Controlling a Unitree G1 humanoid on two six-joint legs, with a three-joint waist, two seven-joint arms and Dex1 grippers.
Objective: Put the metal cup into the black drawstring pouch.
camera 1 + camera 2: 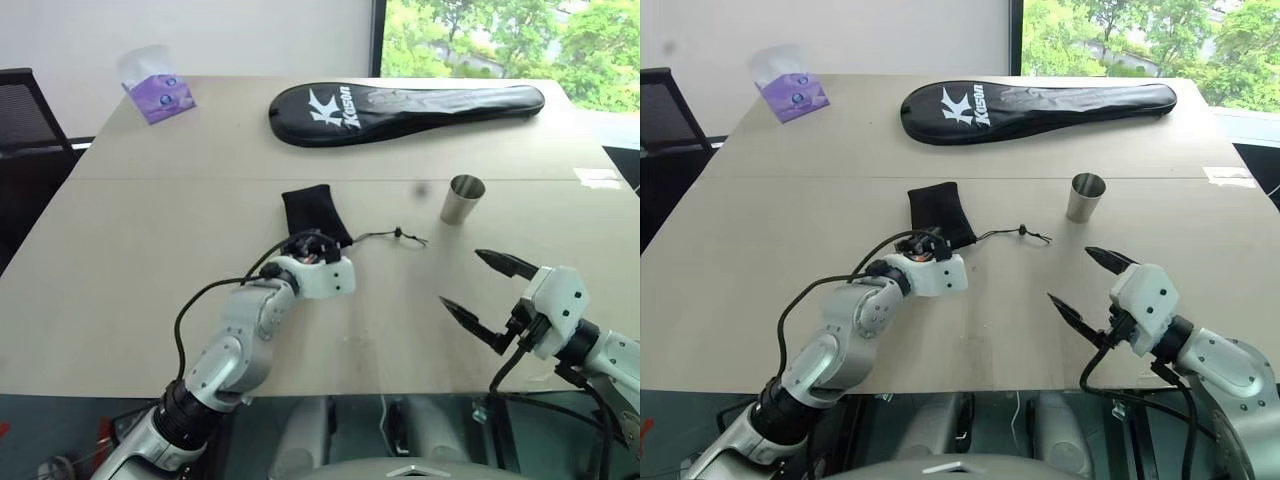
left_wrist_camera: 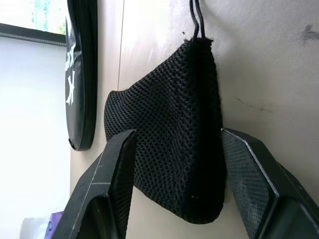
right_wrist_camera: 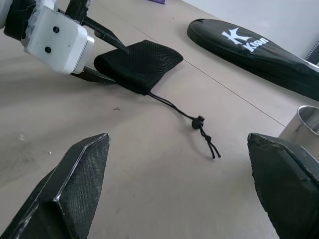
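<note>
Beige desk point(image 1: 120, 300), window behind. Racket cover point(image 1: 400, 108) far beyond both claws. Pouch point(image 2: 169, 134) flat between left claw point(image 1: 312, 243) fingers, jaws apart, straddling its edges, not clamped. Best: close squarely on fabric, avoid cord point(image 3: 184, 114). Cup point(image 1: 462, 199) upright, ahead of right claw point(image 1: 478, 285), jaws wide apart, empty.

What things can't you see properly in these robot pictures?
- Left gripper: in the head views its own wrist covers the fingertips, so contact with the black drawstring pouch is unclear.
- Pouch mouth: in the left wrist view, open or drawn shut cannot be told.
- Metal cup: the right wrist view's edge cuts it off; its inside is hidden.
- Tissue pack: print too small to read.
</note>
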